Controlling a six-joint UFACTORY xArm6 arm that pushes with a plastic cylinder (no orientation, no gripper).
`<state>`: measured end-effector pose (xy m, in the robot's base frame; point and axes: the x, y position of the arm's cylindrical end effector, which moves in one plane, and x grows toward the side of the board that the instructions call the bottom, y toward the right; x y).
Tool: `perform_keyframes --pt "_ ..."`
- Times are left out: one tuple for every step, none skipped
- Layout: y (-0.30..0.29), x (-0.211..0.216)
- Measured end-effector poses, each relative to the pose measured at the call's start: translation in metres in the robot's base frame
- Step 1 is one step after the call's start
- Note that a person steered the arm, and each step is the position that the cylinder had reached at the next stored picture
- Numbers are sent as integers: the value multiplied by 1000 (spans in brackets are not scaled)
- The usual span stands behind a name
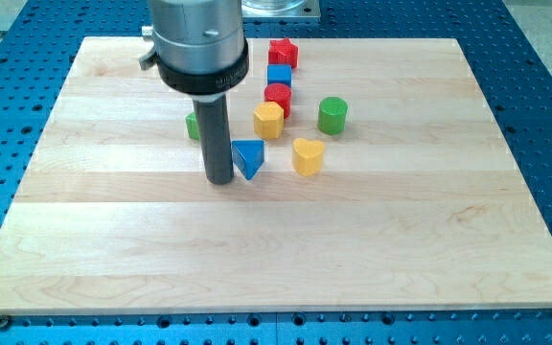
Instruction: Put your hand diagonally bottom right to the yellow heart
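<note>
The yellow heart [307, 155] lies on the wooden board [286, 240], right of centre. My tip [220, 179] rests on the board to the heart's left, touching or nearly touching the left side of a blue triangle [248, 157]. The blue triangle sits between my tip and the yellow heart. My rod rises from the tip to the arm's dark collar at the view's top.
A yellow hexagon [268, 121], a red cylinder [277, 97], a blue cube [279, 75] and a red star [283, 53] form a column above the heart. A green cylinder [333, 115] stands to their right. A green block [193, 126] is partly hidden behind the rod.
</note>
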<state>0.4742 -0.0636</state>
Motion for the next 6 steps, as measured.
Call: perform_keyframes --pt "0 15" --pt "1 21" --pt "24 29" --pt "69 51" --pt "124 59" --pt "125 58"
